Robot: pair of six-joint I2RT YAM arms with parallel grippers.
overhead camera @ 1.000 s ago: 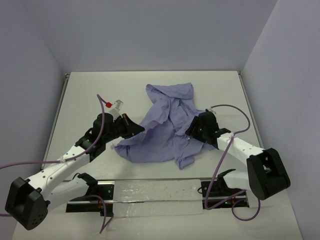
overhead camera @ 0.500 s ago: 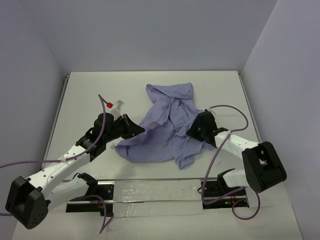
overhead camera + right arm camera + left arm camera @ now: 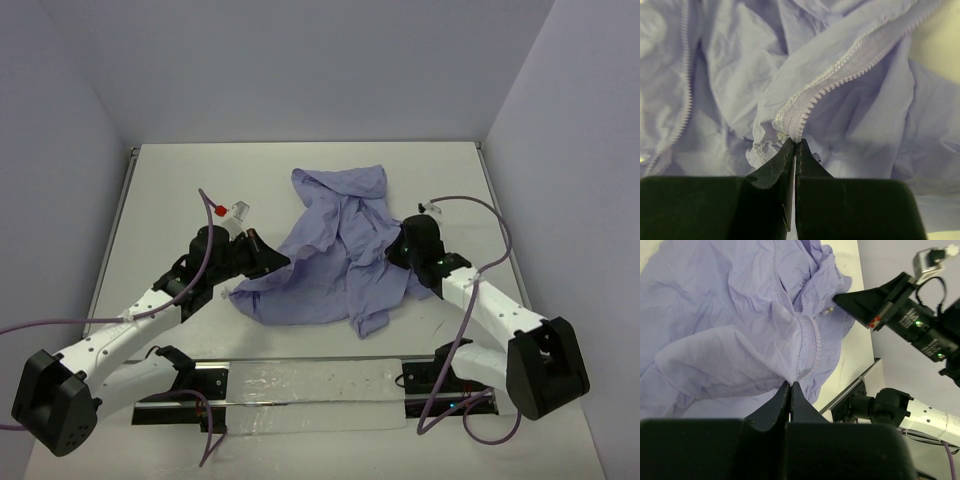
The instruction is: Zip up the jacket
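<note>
Lavender fabric of the jacket (image 3: 330, 275) is laid crumpled and unzipped at the middle of the table (image 3: 170, 180). The left gripper (image 3: 790, 387) is clamped on a fabric fold at the end of one zipper row (image 3: 810, 347). The right gripper (image 3: 794, 144) is clenched on the end of the other zipper tape (image 3: 840, 67).

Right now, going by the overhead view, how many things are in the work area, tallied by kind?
Jacket: 1
Robot arms: 2 (left arm, right arm)
Table: 1
Total: 4
</note>
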